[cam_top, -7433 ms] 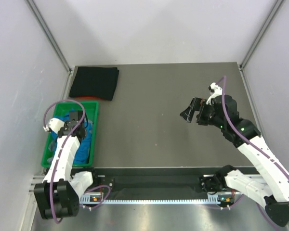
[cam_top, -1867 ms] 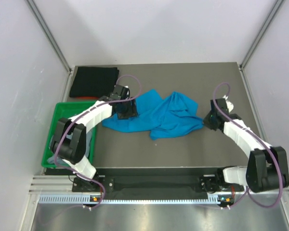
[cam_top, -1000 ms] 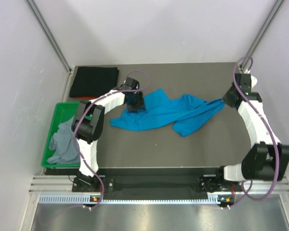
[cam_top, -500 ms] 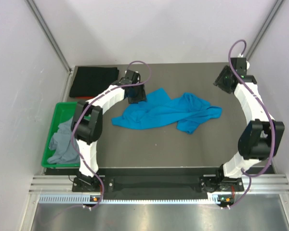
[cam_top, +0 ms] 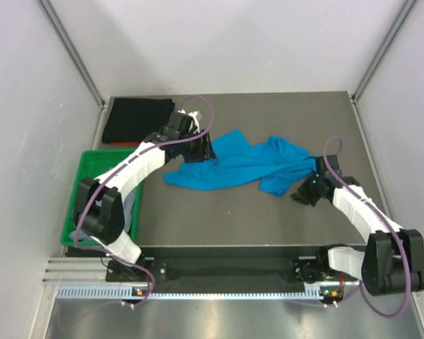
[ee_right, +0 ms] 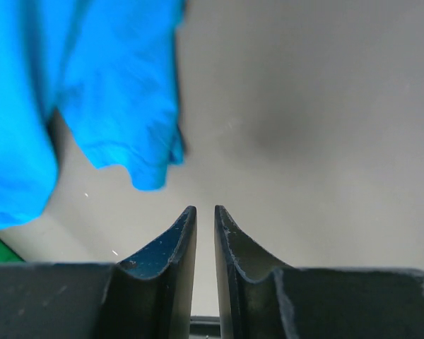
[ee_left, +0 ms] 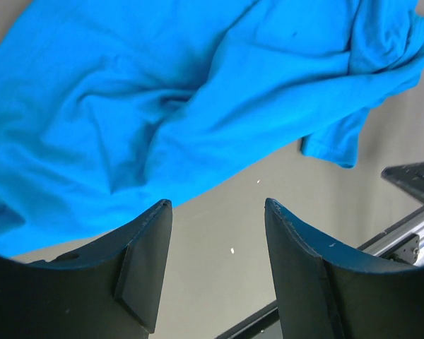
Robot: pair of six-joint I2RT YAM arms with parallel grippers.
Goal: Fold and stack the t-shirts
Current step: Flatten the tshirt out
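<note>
At mid-frame from above, your blue t-shirt (cam_top: 233, 166) lies crumpled; left gripper (ee_left: 215, 212) gapes empty over it, right gripper (ee_right: 205, 212) is pinched nearly closed on nothing (seemingly just off its edge), so your grab may miss cloth.

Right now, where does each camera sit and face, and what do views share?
Top external: above and behind the bases, looking down on the table, left arm, right arm, the blue t-shirt, black t-shirt and green bin.
Left wrist: on the left arm, facing down past its open left gripper at the blue t-shirt.
Right wrist: facing down past the nearly closed right gripper at the shirt's edge and table.
Shared: all show the blue t-shirt.
</note>
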